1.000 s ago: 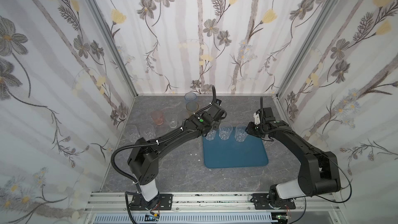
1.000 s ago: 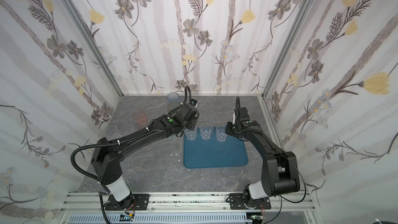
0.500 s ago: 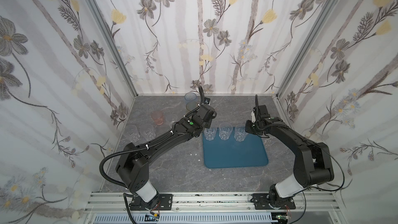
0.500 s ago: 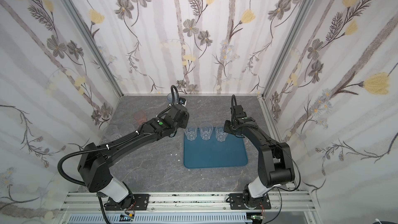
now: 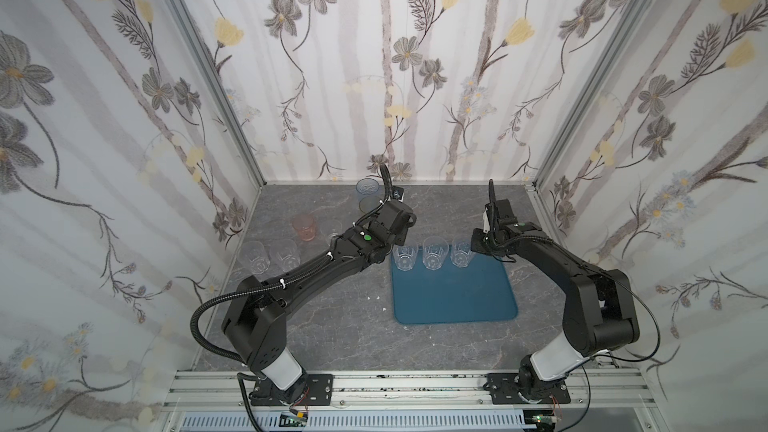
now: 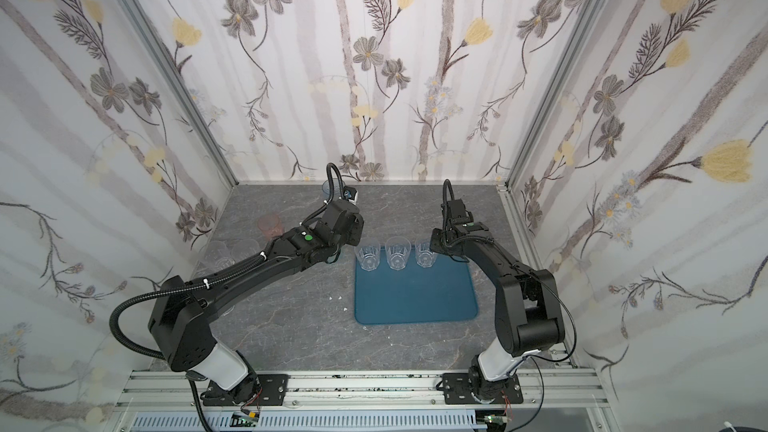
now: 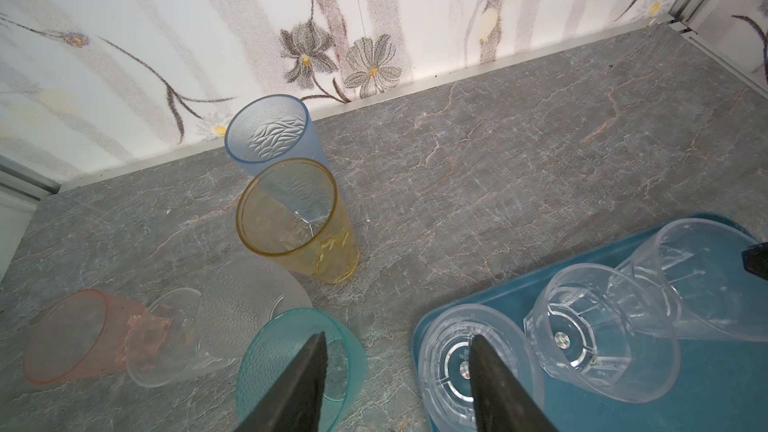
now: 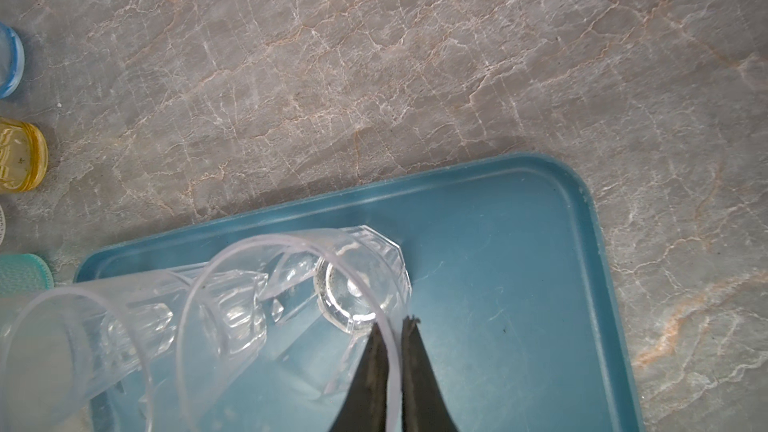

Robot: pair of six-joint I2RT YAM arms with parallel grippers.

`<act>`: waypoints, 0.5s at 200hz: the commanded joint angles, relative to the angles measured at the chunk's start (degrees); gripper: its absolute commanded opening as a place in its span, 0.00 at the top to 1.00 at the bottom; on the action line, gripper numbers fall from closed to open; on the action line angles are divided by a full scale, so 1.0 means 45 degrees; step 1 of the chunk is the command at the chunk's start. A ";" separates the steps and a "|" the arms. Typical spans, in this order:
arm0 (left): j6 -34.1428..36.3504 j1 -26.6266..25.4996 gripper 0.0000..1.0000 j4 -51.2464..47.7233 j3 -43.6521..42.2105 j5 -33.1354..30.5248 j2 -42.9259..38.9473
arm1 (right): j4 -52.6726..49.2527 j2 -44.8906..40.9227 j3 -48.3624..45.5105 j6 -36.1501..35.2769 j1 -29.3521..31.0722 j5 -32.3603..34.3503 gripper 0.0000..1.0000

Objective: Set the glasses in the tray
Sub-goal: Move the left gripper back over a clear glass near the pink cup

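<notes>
**A:** Blue plastic tray point(image 5: 455, 297) on the grey counter point(image 5: 345, 338): what is it carrying?

**B:** Three clear faceted tumblers point(image 5: 432, 253) are standing along its far edge. Your right tool point(image 8: 395, 322) is pinching the right-end tumbler point(image 8: 361, 297) by its rim. Your left tool point(image 7: 399, 336) is hanging spread near the left-end one.

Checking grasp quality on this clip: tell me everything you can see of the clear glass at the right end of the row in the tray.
The rightmost clear glass is a see-through tumbler, likely plastic, with a smooth round rim, faceted lower walls and a thick disc base. It is empty and stands upright on the blue tray near its far edge, beside the middle glass. The right gripper is shut on its rim wall, one finger inside, one outside.
</notes>
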 commanded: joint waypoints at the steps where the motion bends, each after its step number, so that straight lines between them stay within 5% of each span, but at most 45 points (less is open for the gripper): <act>1: -0.0061 0.0043 0.43 0.0305 -0.0059 -0.0309 -0.0107 | 0.0483 0.0044 0.0146 -0.0058 0.0027 0.0319 0.90; 34: -0.0256 0.0129 0.40 0.0291 -0.0154 -0.0619 -0.0288 | 0.0361 -0.0210 0.0261 -0.0068 0.0075 0.0241 0.75; 65: -0.1158 0.0676 0.25 0.0070 -0.0879 -0.0684 -0.1241 | 0.0361 -0.0986 0.0347 0.0134 0.0075 0.0114 0.63; 100: -0.3500 0.2914 0.24 -0.1239 -0.2521 0.1228 -0.2986 | 0.0872 -0.1730 -0.0134 0.0634 0.0075 -0.0287 0.60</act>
